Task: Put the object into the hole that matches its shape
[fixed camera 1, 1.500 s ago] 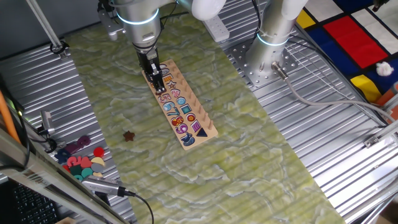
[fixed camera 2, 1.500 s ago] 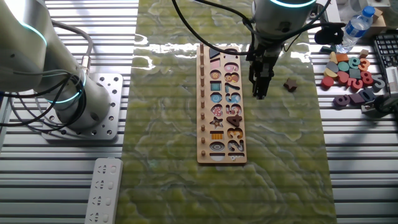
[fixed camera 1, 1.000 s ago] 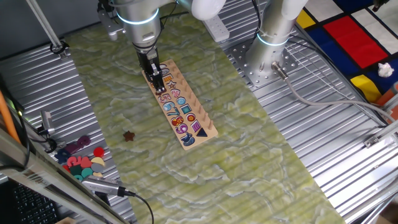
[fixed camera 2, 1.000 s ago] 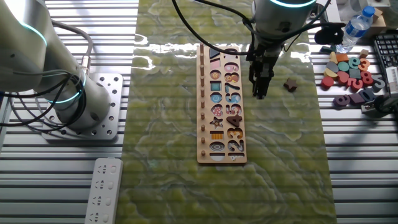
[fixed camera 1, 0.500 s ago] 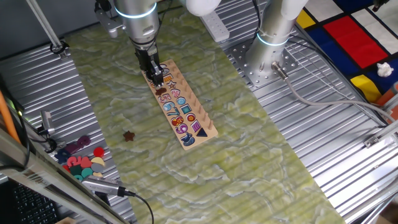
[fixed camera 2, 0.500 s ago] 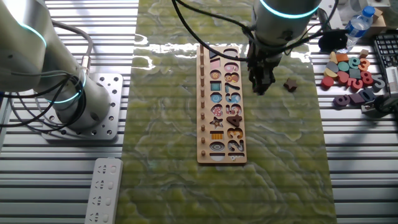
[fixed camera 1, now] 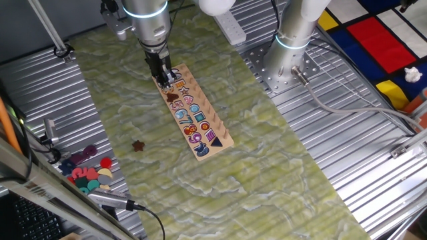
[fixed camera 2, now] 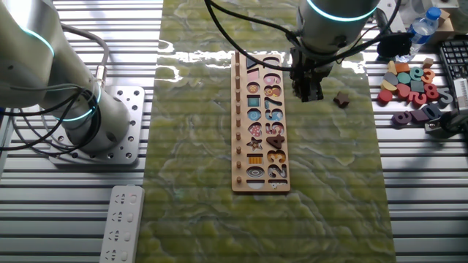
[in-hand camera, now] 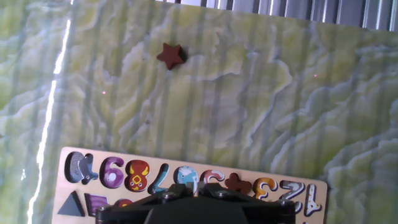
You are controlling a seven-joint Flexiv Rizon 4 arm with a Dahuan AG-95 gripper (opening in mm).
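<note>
The dark reddish-brown star piece (fixed camera 1: pixel 138 145) lies flat on the green mat, apart from the board; it also shows in the other fixed view (fixed camera 2: pixel 341 99) and at the top of the hand view (in-hand camera: pixel 171 55). The long light-wood puzzle board (fixed camera 1: pixel 225 142) (fixed camera 2: pixel 238 175) (in-hand camera: pixel 62 180) carries coloured numbers and shapes. Its star-shaped hole (fixed camera 2: pixel 254 144) sits in the shape column. My gripper (fixed camera 1: pixel 162 81) (fixed camera 2: pixel 307 93) (in-hand camera: pixel 194 188) hovers over the board's number side, fingers together and empty. The star piece is a short way from it on the mat.
A pile of loose coloured pieces (fixed camera 1: pixel 87 175) (fixed camera 2: pixel 411 82) lies beyond the mat's edge near the star. A second arm's base (fixed camera 1: pixel 291 41) (fixed camera 2: pixel 82 109), a power strip (fixed camera 2: pixel 121 223) and a water bottle (fixed camera 2: pixel 423 28) stand around the mat.
My gripper has turned slightly in place. The star piece and board have not moved.
</note>
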